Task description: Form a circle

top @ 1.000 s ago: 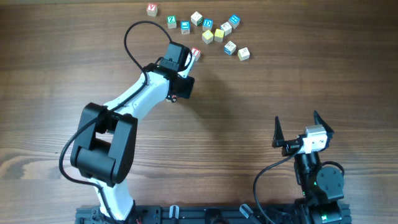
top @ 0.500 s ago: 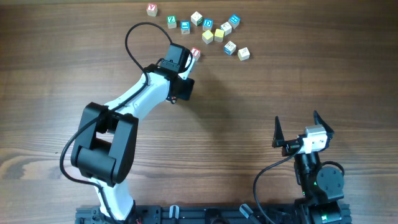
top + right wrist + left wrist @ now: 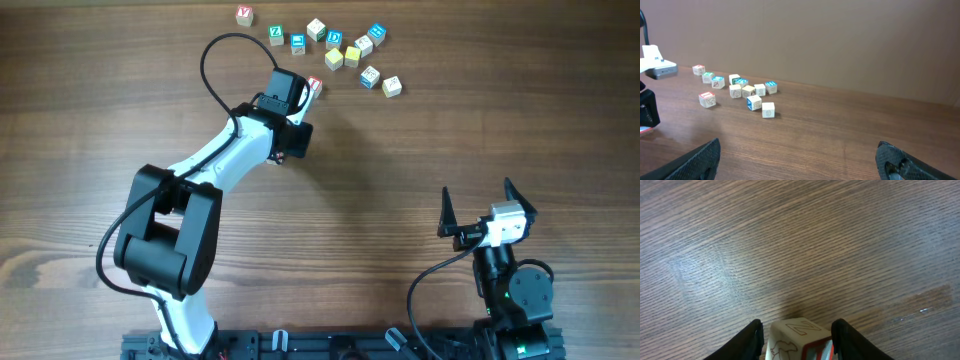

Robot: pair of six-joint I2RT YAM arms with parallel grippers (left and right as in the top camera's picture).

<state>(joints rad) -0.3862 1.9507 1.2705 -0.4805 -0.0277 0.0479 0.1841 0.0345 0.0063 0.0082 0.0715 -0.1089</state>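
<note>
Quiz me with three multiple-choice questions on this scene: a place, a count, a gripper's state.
1. Where is the N-topped cube? A inside the left gripper; B atop another cube; C off the table.
2. How many cubes in all? A six; B thirteen; C twenty.
3. The right gripper is: A open, empty; B shut on a cube; C shut, empty.
Answers: A, the left wrist view shows fingers flanking it; B, the overhead view shows thirteen; A, its jaws stand wide apart, nothing between.

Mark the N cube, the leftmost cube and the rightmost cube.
N cube (image 3: 799,328): left wrist view, the face with the N.
leftmost cube (image 3: 244,15): overhead view, top face.
rightmost cube (image 3: 392,87): overhead view, top face.
</note>
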